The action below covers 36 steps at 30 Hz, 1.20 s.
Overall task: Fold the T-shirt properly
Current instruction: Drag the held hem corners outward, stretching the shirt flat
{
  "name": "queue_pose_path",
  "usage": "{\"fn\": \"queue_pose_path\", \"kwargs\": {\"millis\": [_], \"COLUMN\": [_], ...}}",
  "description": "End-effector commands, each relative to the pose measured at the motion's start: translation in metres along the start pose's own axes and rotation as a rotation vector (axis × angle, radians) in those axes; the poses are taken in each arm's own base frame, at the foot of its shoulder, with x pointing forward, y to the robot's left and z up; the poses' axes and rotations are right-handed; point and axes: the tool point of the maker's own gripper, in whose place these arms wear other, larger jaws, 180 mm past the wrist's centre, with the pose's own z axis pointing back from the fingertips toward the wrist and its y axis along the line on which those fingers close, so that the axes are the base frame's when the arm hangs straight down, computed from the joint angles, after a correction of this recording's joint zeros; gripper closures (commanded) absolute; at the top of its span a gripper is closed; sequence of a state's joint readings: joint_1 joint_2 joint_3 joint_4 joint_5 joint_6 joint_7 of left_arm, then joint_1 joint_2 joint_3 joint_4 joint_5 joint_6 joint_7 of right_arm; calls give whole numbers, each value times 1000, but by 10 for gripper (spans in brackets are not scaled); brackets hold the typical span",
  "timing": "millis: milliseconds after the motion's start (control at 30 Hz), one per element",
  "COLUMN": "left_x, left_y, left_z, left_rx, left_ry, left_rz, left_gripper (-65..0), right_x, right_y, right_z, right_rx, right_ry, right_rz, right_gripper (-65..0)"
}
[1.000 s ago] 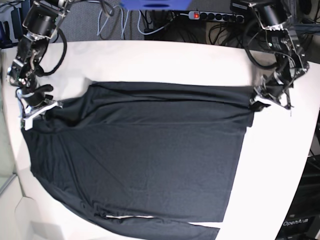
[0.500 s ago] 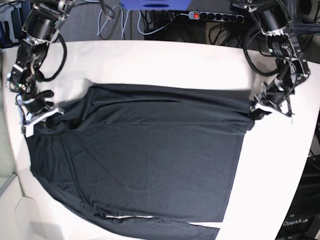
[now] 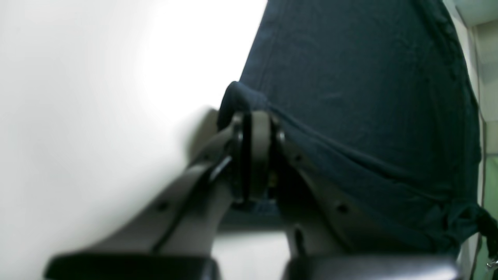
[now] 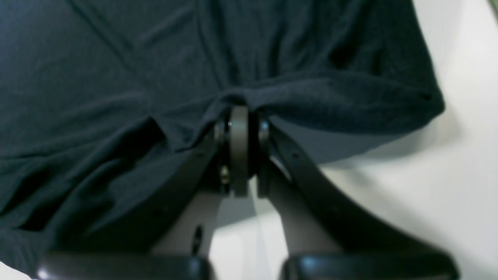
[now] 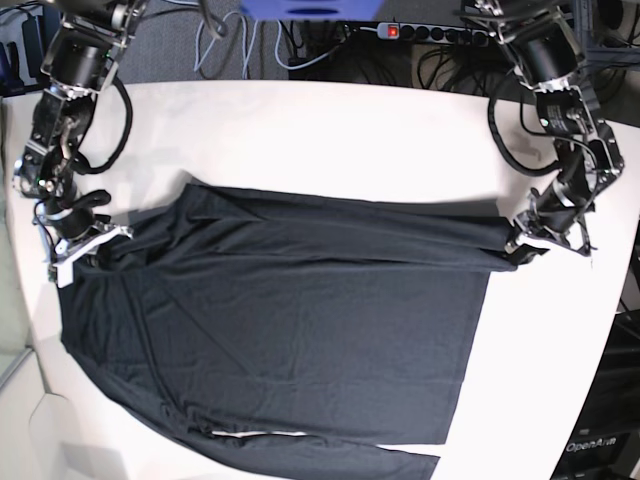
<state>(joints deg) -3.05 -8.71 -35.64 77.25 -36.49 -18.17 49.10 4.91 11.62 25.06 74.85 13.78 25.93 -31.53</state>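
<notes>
Base view: claws (image 5: 525, 243) pinching T-shirt (image 5: 290, 320)

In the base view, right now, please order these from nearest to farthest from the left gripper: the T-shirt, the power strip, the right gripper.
From the left gripper:
1. T-shirt, in its grip.
2. Power strip, behind the table.
3. Right gripper, opposite shirt edge.

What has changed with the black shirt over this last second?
Both grippers, left and right, stayed shut on the T-shirt and drew its far edge toward the camera, so more bare table shows behind it. Nothing was let go. The near hem stayed where it was.
</notes>
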Motion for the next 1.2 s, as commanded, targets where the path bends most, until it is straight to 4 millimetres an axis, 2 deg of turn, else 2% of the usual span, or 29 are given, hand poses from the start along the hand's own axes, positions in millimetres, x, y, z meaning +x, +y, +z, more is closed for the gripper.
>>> {"fn": "queue_pose_path", "kwargs": {"millis": [0, 133, 333, 500, 600, 700, 933, 1000, 1100, 1167], "left_x": [21, 12, -19, -42, -47, -48, -48, -48, -48, -48], "left_y": [-7, -2, 16, 30, 36, 36, 36, 36, 37, 37], "left_z": [2, 4, 13, 22, 26, 26, 26, 26, 26, 26], "left_rx": [-21, -11, 27, 55, 67, 69, 68, 68, 71, 72], "left_ry": [-55, -38, 23, 71, 85, 86, 86, 86, 87, 88], "left_rz": [-15, -12, -1, 0, -3, -4, -5, -5, -8, -9], "left_gripper": [0, 0, 0, 0, 0, 0, 0, 0, 0, 0], "right_x": [24, 22, 18, -1, -17, -32, -37, -37, -38, -48], "right_y": [-5, -8, -10, -20, -28, -25, -26, -26, -27, -28], "right_z": [3, 4, 5, 12, 18, 20, 21, 21, 22, 26], "right_rx": [-5, -11, -15, -38, -56, -53, -55, -56, -57, -59], "right_ry": [-65, -62, -53, -19, 4, 30, 46, 48, 50, 68], "right_rz": [19, 14, 16, 1, -21, -30, -29, -28, -29, -30], "right_gripper": [-6, -6, -6, -6, -6, -6, -11, -44, -131, -183]}}
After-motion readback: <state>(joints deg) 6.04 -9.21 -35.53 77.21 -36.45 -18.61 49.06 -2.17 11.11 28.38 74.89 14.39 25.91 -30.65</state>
